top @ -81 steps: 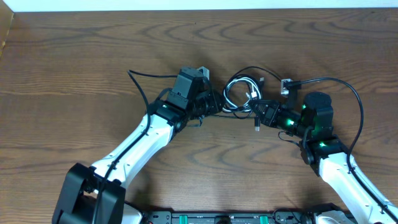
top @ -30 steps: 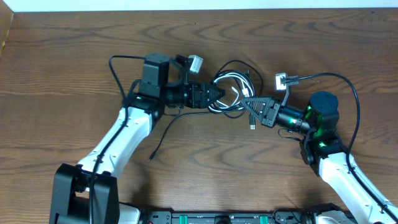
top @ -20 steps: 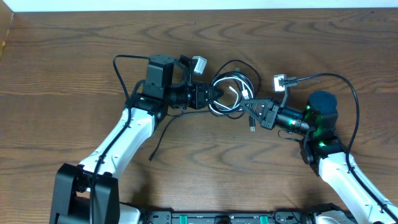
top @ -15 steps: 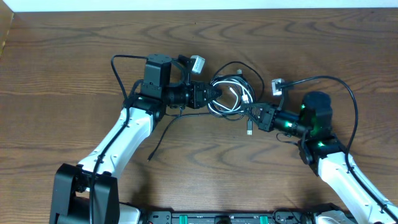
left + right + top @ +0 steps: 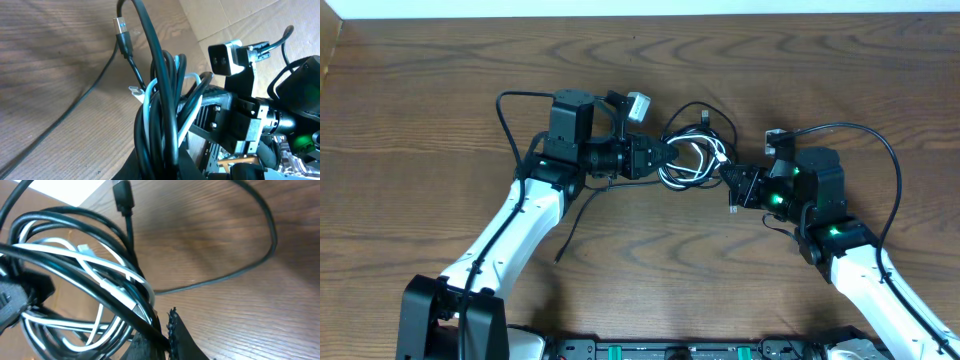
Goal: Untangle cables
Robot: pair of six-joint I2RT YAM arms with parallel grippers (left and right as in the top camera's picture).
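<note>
Cables (image 5: 692,160): one black-and-white coil, just 2 o'clock of centre over the surface (image 5: 420,100), strung between both claws. Left claw (image 5: 663,160) is clamped tight on its 9 o'clock edge, right claw (image 5: 729,180) pinched onto a black strand at 4 o'clock. We'd anchor left, draw right slowly toward 4, and stop if loops cinch.

This looks like a robotics lab bench. Two white-and-black robot arms, left (image 5: 525,225) and right (image 5: 865,280), rise from a black mounting rail (image 5: 670,351) at the near edge of a wood-grain table (image 5: 420,100). A small wrist camera (image 5: 637,104) and green status lights (image 5: 778,198) sit on the arms, and what looks like cardboard (image 5: 240,20) lies beyond.
</note>
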